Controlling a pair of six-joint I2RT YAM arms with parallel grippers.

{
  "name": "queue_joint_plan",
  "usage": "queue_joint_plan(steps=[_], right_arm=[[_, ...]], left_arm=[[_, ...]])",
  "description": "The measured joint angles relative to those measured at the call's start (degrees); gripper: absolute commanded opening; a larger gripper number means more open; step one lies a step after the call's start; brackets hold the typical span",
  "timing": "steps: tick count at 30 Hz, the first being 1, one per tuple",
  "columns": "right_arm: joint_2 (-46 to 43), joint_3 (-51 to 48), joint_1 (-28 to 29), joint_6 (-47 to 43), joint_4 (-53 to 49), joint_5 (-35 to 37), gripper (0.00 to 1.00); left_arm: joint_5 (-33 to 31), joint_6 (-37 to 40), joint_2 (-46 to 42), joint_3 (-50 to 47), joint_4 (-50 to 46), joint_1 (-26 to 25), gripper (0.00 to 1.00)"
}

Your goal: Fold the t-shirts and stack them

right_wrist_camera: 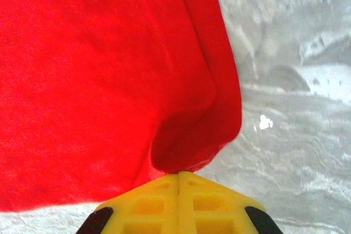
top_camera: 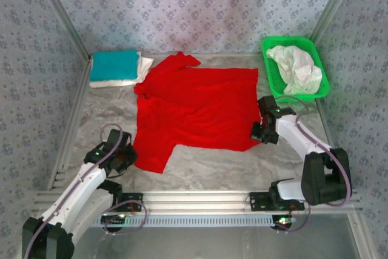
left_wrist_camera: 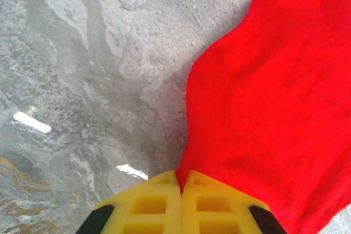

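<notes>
The bright red t-shirt lies spread flat in the middle of the table. My left gripper is at its near left corner, yellow fingers shut on the red cloth's edge. My right gripper is at the near right corner, shut on a bunched fold of the red hem. A folded teal t-shirt rests on a folded white t-shirt at the back left. Another white t-shirt lies crumpled in the basket.
A green mesh basket stands at the back right, close behind my right arm. Patterned walls close in the back and both sides. A metal rail runs along the near edge. Bare marbled tabletop shows in front of the red shirt.
</notes>
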Motion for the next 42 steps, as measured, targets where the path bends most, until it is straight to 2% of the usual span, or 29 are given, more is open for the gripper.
queue_joint_plan(steps=[5,14,15,16,17,18,20,23,26,29,33,42], right_arm=[[-8.22,-4.17,-0.46,1.03,-1.22,-0.15,0.00],[-22.43,-6.78,-5.46,4.98,-3.39,-3.72,0.00],[-24.59,-6.78,-5.90,5.55,-3.56,-3.82,0.02],[-26.10,-6.78,-6.08,6.14,-3.61,-3.82,0.17],[-27.58,-6.84,-6.27,6.97,-3.65,-3.82,0.27],[-28.15,-7.08,-6.56,7.52,-3.65,-3.96,0.30],[-27.45,-7.91,-7.17,8.09,-3.30,-4.28,0.38],[-24.13,-11.74,-8.94,9.25,-0.74,-5.95,0.40],[-22.88,-15.78,-12.50,10.23,1.14,-8.46,0.49],[-20.06,-16.37,-14.82,10.38,3.10,-10.97,0.52],[-15.37,-16.37,-15.37,10.19,6.73,-13.35,0.52],[-11.65,-17.07,-15.50,10.29,13.20,-13.94,0.52]], left_arm=[[0.44,0.70,-2.43,-0.07,-1.03,0.00,0.00],[0.61,0.09,-14.82,0.48,-4.09,0.00,0.00],[0.61,-0.04,-15.06,1.11,-4.74,0.00,0.00],[0.63,-0.04,-15.10,1.75,-5.14,0.00,0.00],[0.63,-0.02,-15.08,2.34,-5.14,-0.02,0.00],[0.63,-0.02,-15.04,2.84,-5.01,-0.02,0.00],[0.72,0.07,-14.71,3.17,-4.61,-0.02,0.00],[1.11,0.24,-13.03,3.19,-4.26,-0.04,0.00],[1.60,0.42,-11.93,3.19,-3.54,-0.07,0.00],[1.73,0.42,-11.93,3.13,-2.95,-0.07,0.00],[2.12,0.37,-11.91,1.75,-1.55,-0.07,0.00],[2.14,0.37,-10.75,1.27,-1.46,-0.07,0.00]])
